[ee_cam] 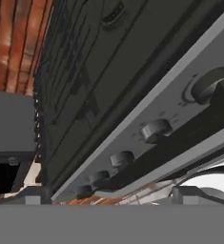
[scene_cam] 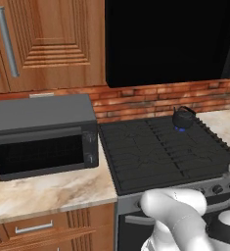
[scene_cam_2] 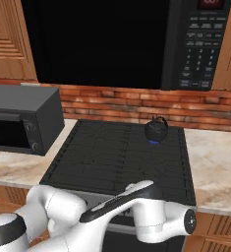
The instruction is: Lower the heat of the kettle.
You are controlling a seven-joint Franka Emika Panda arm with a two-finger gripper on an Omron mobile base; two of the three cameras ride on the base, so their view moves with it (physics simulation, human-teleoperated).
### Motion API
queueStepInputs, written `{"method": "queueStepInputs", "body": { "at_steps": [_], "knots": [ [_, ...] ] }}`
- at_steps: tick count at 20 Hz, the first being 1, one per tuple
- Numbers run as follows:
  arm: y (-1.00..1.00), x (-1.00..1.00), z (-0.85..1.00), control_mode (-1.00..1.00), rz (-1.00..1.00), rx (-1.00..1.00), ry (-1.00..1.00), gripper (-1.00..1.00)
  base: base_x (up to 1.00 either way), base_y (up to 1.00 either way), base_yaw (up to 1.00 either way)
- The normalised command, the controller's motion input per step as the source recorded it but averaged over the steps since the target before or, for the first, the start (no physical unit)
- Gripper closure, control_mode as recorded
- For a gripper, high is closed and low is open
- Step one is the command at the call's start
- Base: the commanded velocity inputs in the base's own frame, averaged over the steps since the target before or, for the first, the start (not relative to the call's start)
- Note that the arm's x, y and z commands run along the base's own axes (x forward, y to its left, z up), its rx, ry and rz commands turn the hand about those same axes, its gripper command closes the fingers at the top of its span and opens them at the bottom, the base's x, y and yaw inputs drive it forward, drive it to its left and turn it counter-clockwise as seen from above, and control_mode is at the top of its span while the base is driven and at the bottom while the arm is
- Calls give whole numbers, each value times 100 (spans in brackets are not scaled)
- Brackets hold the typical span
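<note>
We see a red brick backsplash (scene_cam: 150,100) behind a black gas stove (scene_cam_2: 117,157) set between beige marble counters (scene_cam: 48,193). A dark toaster oven (scene_cam: 40,135) sits on the left counter, a black microwave (scene_cam_2: 136,42) hangs above the stove, and wooden cabinets (scene_cam: 48,41) flank it.
</note>
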Motion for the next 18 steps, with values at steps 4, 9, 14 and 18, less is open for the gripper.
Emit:
{"method": "queueStepInputs", "body": {
  "at_steps": [4,9,14,18],
  "knots": [
    [0,6,-71,-100,-2,0,1,-100,0,0,0],
    [-28,0,-36,-100,0,9,0,-100,0,0,0],
    [-25,8,-25,-100,0,7,0,-100,0,0,0],
    [-21,40,-19,-100,0,2,0,-100,0,0,0]
  ]
}}
